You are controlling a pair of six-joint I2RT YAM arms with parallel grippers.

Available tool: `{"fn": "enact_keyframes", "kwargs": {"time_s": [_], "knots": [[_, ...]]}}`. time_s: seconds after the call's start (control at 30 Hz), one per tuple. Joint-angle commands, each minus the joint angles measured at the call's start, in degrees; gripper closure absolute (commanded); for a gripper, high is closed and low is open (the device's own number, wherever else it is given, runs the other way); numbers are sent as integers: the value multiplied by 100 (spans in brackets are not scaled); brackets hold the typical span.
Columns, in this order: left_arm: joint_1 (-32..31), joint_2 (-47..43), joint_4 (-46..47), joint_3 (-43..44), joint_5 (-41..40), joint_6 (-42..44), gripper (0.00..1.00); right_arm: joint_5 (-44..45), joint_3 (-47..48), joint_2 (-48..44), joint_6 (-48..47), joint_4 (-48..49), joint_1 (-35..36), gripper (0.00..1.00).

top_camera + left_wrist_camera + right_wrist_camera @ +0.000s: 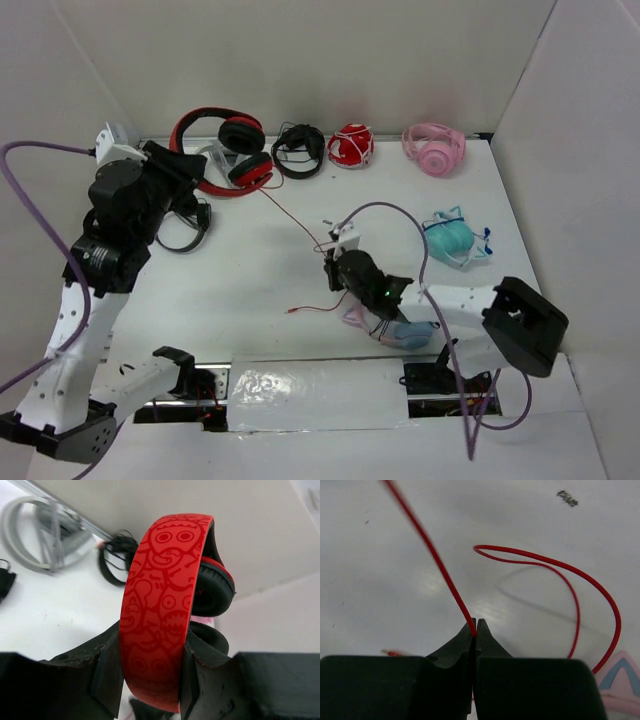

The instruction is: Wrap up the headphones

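The red headphones [225, 150] are at the back left, ear cups with black pads toward the right. My left gripper [185, 165] is shut on their headband. In the left wrist view the red patterned band [160, 610] runs between the two fingers of that gripper [150, 675], with the black ear pads [215, 592] behind it. The thin red cable [290, 215] runs from the ear cups across the table to my right gripper [335, 262]. In the right wrist view that gripper [475, 630] is shut on the cable [435, 555], and a loose loop [580, 580] curls to the right.
Along the back wall lie black headphones [298, 150], a small red bundle [350, 146] and pink headphones [434, 148]. Teal headphones [450, 240] lie at the right. A black headset [185, 225] lies under the left arm. A pink and blue item [400, 332] sits below the right arm.
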Motion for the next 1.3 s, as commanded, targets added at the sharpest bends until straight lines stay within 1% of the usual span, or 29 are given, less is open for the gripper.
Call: {"fn": "enact_keyframes", "kwargs": {"time_s": [0.0, 0.03, 0.07, 0.1, 0.13, 0.17, 0.3, 0.4, 0.43, 0.47, 0.5, 0.53, 0.57, 0.6, 0.63, 0.67, 0.7, 0.77, 0.8, 0.83, 0.87, 0.9, 0.93, 0.97, 1.0, 1.03, 1.17, 1.2, 1.27], "knots": [[45, 358, 732, -73, -1029, -503, 100, 1216, 42, -618, -390, -1254, 979, 100], [45, 525, 724, -134, -1073, -555, 100, 1671, 113, -811, -417, -1510, 1192, 100], [54, 605, 637, -135, -1091, -652, 100, 1876, 331, -883, -460, -1730, 1394, 100], [45, 745, 601, -152, -1109, -670, 100, 2078, 437, -1031, -522, -2046, 1796, 100], [45, 807, 514, -161, -1144, -714, 100, 2411, 665, -1094, -661, -2249, 1992, 100], [54, 921, 478, -214, -1222, -801, 100, 2501, 771, -1207, -785, -2460, 2168, 100], [45, 1185, 171, -293, -1381, -1074, 100, 3055, 1386, -1375, -1347, -2769, 3064, 100], [45, 1343, 56, -477, -1469, -1136, 100, 3231, 1774, -1551, -1936, -2735, 3250, 100], [37, 1352, 134, -556, -1426, -831, 100, 3232, 1870, -1612, -2207, -2700, 3268, 100], [45, 1352, 579, -783, -1356, -498, 100, 3275, 1897, -1752, -2584, -2560, 3260, 100], [37, 1352, 862, -925, -1059, -155, 100, 3302, 1976, -1832, -2727, -2515, 3259, 100], [36, 1344, 1134, -1030, -865, 510, 100, 3285, 2011, -1911, -2859, -2393, 3251, 100], [36, 1352, 1320, -1232, -671, 777, 100, 3136, 2038, -2103, -3208, -2296, 3242, 100], [36, 1352, 1574, -1294, -304, 1085, 100, 3022, 2099, -2201, -3421, -2234, 3233, 100], [36, 1370, 1577, -1356, -74, 1244, 100, 2838, 2178, -2350, -3814, -2173, 3242, 100], [36, 1370, 1577, -1400, -72, 1246, 100, 2740, 2179, -2421, -3818, -2128, 3198, 100], [36, 1344, 1768, -1453, 328, 1698, 100, 2618, 2274, -2500, -4201, -2119, 3163, 100], [36, 1195, 1997, -1664, 883, 2149, 100, 2171, 2354, -2754, -4441, -2119, 2839, 100], [19, 1046, 2155, -1812, 1400, 2447, 100, 1916, 2337, -2964, -4581, -1806, 2646, 100], [10, 1045, 2244, -1927, 1674, 2572, 100, 1591, 2337, -3088, -4644, -1777, 2453, 100], [1, 853, 2358, -2024, 1956, 2730, 100, 1257, 2363, -3168, -4688, -1733, 2016, 100], [1, 730, 2472, -2146, 2237, 3010, 100, 645, 2398, -3229, -4732, -1698, 1820, 100], [1, 511, 2691, -2365, 2823, 3160, 100, 334, 2451, -3274, -4889, -1767, 1635, 100], [-7, 413, 2754, -2437, 3055, 3258, 100, 70, 2590, -3257, -4969, -1811, 1338, 100], [-7, 342, 2780, -2490, 3283, 3372, 100, -385, 2670, -3230, -5065, -1881, 1230, 100], [-16, 202, 2807, -2569, 3695, 3425, 100, -572, 2740, -3100, -5232, -1969, 1160, 100], [-139, 69, 2737, -2614, 4225, 3618, 100, -1039, 3293, -2546, -5356, -2049, 852, 100], [-165, 69, 2685, -2605, 4148, 3645, 100, -1127, 3391, -2440, -5348, -2205, 773, 100], [-245, 104, 2561, -2605, 3902, 3671, 100, -1338, 3549, -2246, -5356, -2172, 755, 100]]}}
